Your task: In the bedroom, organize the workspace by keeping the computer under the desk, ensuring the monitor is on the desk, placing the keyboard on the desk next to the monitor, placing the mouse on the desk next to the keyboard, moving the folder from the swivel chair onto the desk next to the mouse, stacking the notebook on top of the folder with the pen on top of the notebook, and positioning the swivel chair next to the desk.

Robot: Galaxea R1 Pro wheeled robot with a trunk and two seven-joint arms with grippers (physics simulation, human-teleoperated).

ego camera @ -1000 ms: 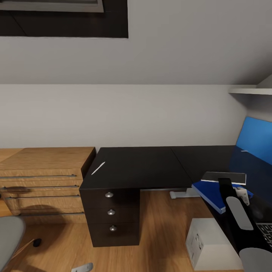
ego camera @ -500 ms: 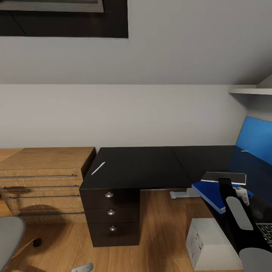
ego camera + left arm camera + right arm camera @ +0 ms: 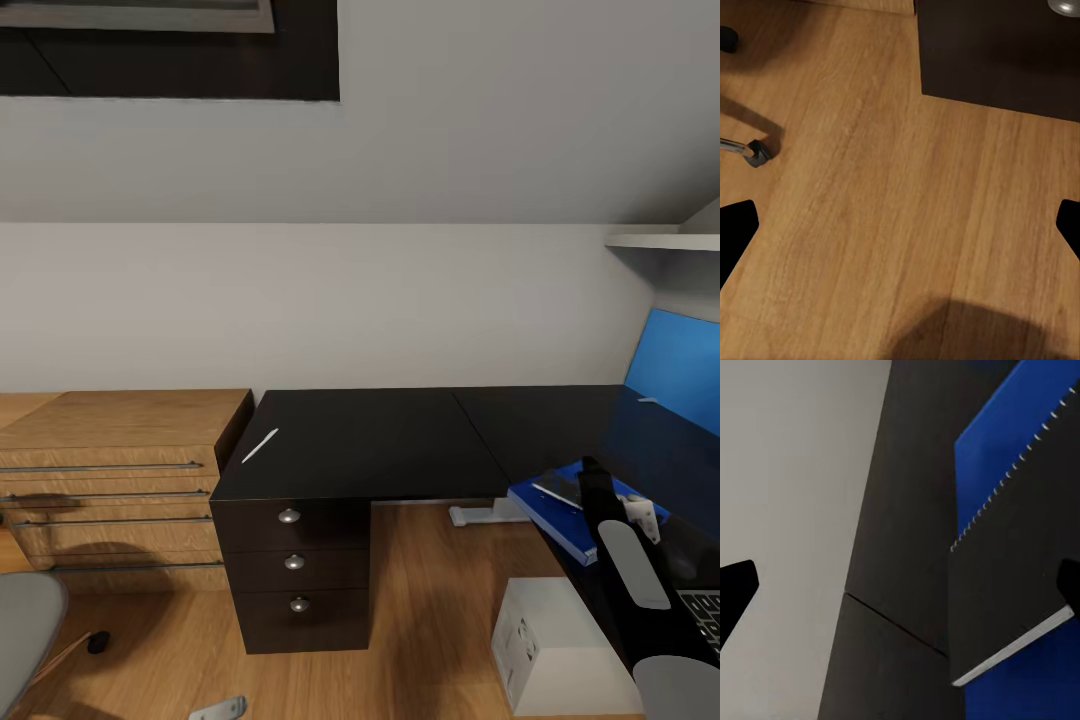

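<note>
Desk comes first, its glossy black L-shaped top running from the wood drawer unit to the blue back panel, with the white computer on the floor beneath its right wing and a corner of the grey swivel chair well off to the left. On the right wing lies the blue folder, and the dark notebook now rests flat on top of it, white page edges showing in the right wrist view. The right gripper hovers just above the notebook, fingers spread wide and empty. The left gripper hangs over bare floor, fingers likewise wide apart, holding nothing. The stacking step looks done; what remains, by my reading, is the thin white pen, lying near the desk's far left edge, which calls for a careful low pinch and a carry across to the notebook.
</note>
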